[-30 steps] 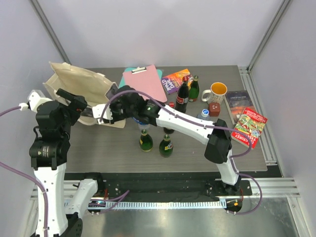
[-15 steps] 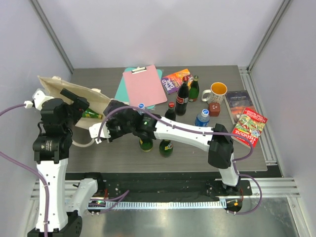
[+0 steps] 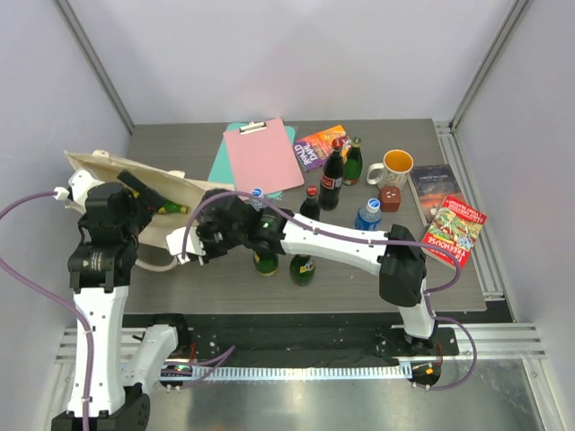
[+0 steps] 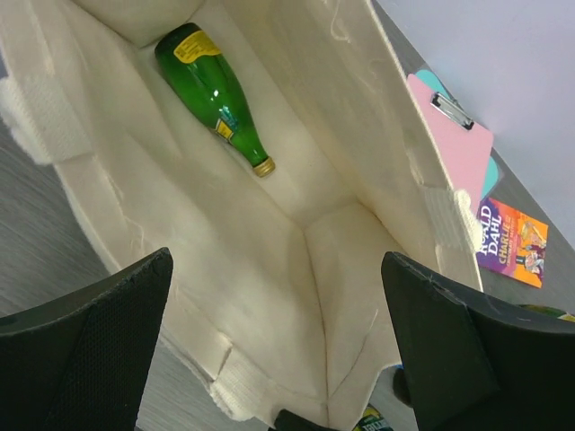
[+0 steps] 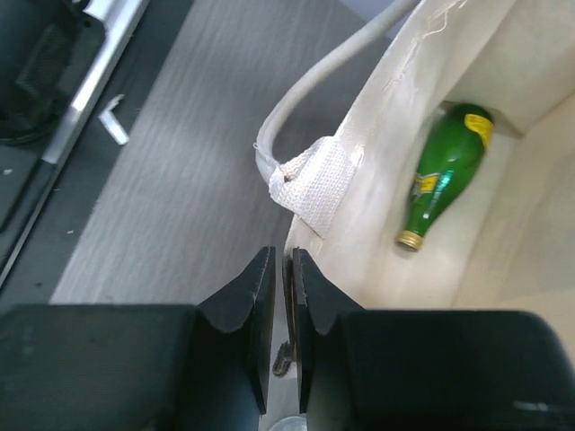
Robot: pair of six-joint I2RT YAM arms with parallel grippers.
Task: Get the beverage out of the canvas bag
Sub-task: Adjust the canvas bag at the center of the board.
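The cream canvas bag (image 3: 108,166) stands upright at the table's left, its mouth held open. Inside it lies the beverage, a green glass bottle (image 4: 211,94) with a yellow label and gold cap, also seen in the right wrist view as the bottle (image 5: 445,171) and from above as the bottle (image 3: 169,208). My left gripper (image 4: 277,260) hangs open over the bag's mouth, apart from the bottle. My right gripper (image 5: 284,260) is shut on the thin near rim of the bag (image 5: 395,242), just below a stitched handle patch (image 5: 319,180).
Two green bottles (image 3: 265,260) (image 3: 302,267) stand just right of the bag near my right arm. Behind are a pink clipboard (image 3: 262,154), a book (image 3: 319,145), a cola bottle (image 3: 333,175), a mug (image 3: 395,166) and more books (image 3: 454,229).
My right gripper has shut on the bag's rim and drawn it forward. The bag went from bunched up to spread open, showing the bottle. My left gripper dropped toward the mouth.
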